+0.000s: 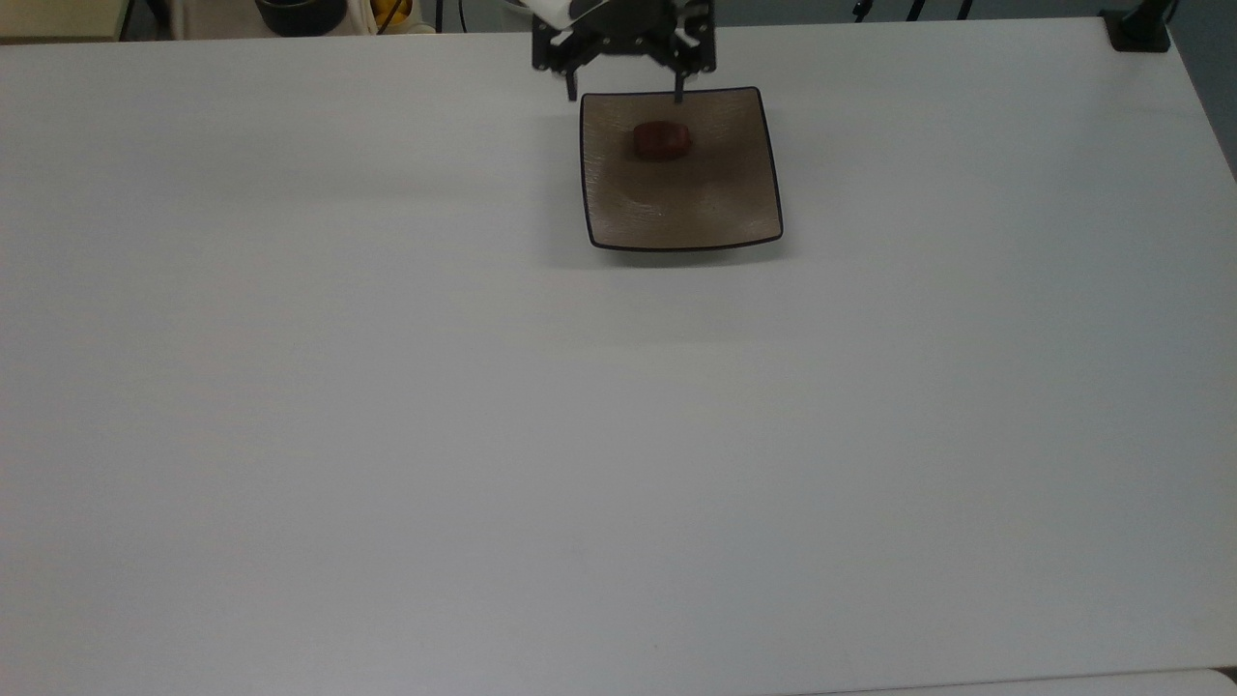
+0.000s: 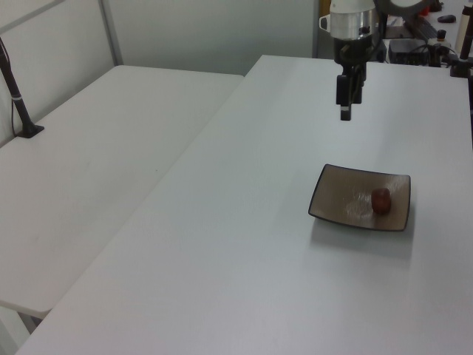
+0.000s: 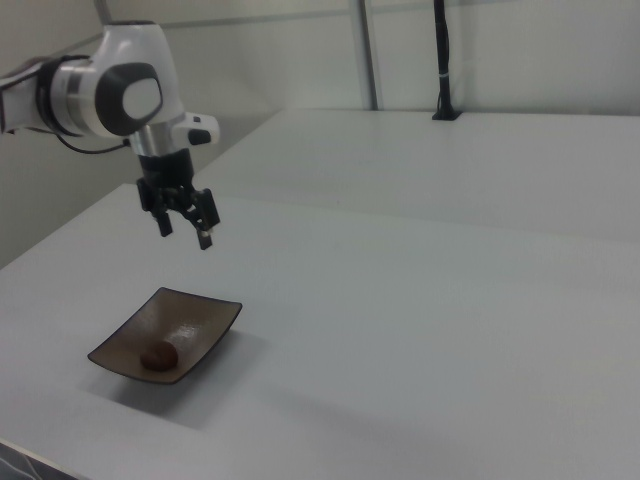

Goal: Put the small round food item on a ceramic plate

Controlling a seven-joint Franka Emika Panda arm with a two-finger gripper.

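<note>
Top view: end effector (image 1: 625, 95) top cut off.

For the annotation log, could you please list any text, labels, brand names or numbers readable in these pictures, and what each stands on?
None: no readable text stands on the square brownish-grey plate, the small reddish-brown food lump, the black two-finger gripper, or the white table.

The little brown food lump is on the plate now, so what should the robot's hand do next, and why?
Probably just lift a bit farther away and stop. The small dark reddish-brown rounded food lump already lies on the square brownish-grey ceramic plate, and the hand hangs open and empty above the plate's far edge in the top view, touching nothing. Nothing seems left to carry on the white table.
</note>
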